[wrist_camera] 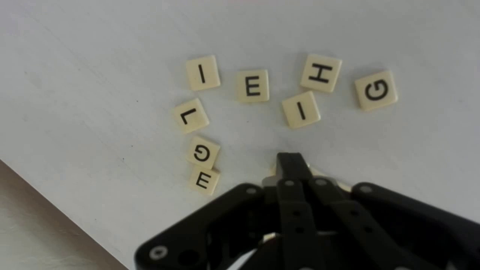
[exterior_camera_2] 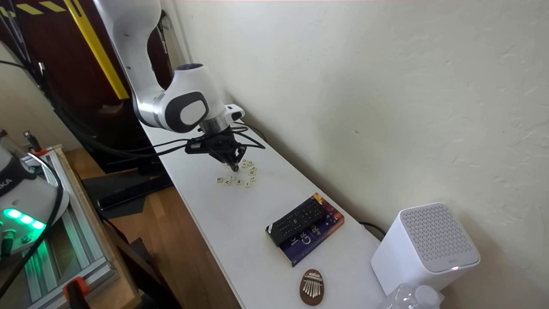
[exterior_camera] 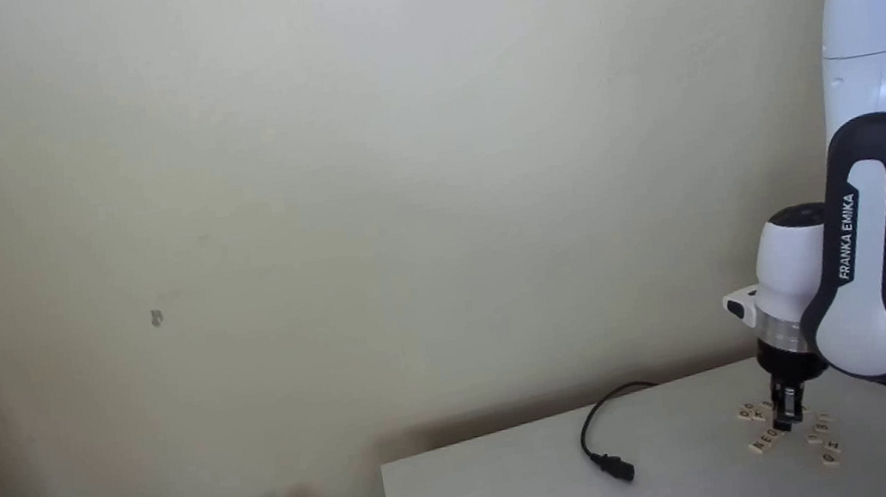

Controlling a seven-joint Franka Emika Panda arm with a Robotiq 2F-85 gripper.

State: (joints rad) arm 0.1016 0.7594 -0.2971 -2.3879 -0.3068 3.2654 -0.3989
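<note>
My gripper (wrist_camera: 291,163) points down at the white table with its fingertips together, and no object shows between them. Cream letter tiles lie around it. In the wrist view an I tile (wrist_camera: 301,110) is the nearest fully visible one, just beyond the tips, with an H tile (wrist_camera: 321,73) and a G tile (wrist_camera: 376,90) past it. To the left run an E tile (wrist_camera: 253,86), another I tile (wrist_camera: 203,73), an L tile (wrist_camera: 191,116), and a G tile (wrist_camera: 203,152) touching an E tile (wrist_camera: 204,180). The fingers partly hide more tiles; whether they touch any I cannot tell.
In an exterior view a black remote (exterior_camera_2: 297,221) lies on a purple book (exterior_camera_2: 317,240), near a small thumb piano (exterior_camera_2: 312,287). A white box (exterior_camera_2: 424,249) and a clear bottle (exterior_camera_2: 407,298) stand beyond. A black cable (exterior_camera: 614,467) lies by the wall (exterior_camera: 402,202).
</note>
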